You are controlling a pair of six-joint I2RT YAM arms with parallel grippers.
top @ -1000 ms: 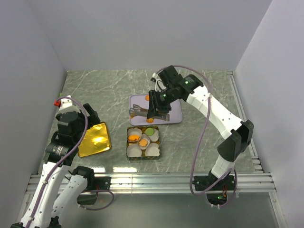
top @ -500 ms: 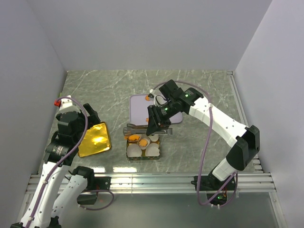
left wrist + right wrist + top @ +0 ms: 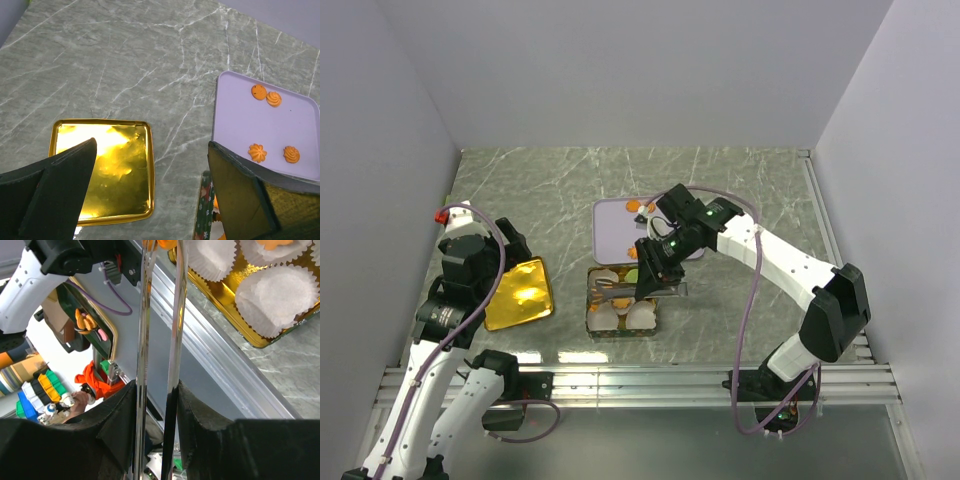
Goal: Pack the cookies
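Cookies [image 3: 257, 152] lie on the tray [image 3: 235, 115], and the right gripper [image 3: 656, 276] clamps tongs [image 3: 159, 330] squeezed onto one orange cookie over the tin [image 3: 620, 334]. Next it should ease the tongs apart above a paper cup [image 3: 287, 297].

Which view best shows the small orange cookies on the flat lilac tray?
The left wrist view: four small orange cookies lie unobstructed on the flat lilac tray. Top external gives only orange specks at the tray's far and near edges, the right arm covering part of it. Right wrist misses the tray, showing just metal tongs and white paper cups.
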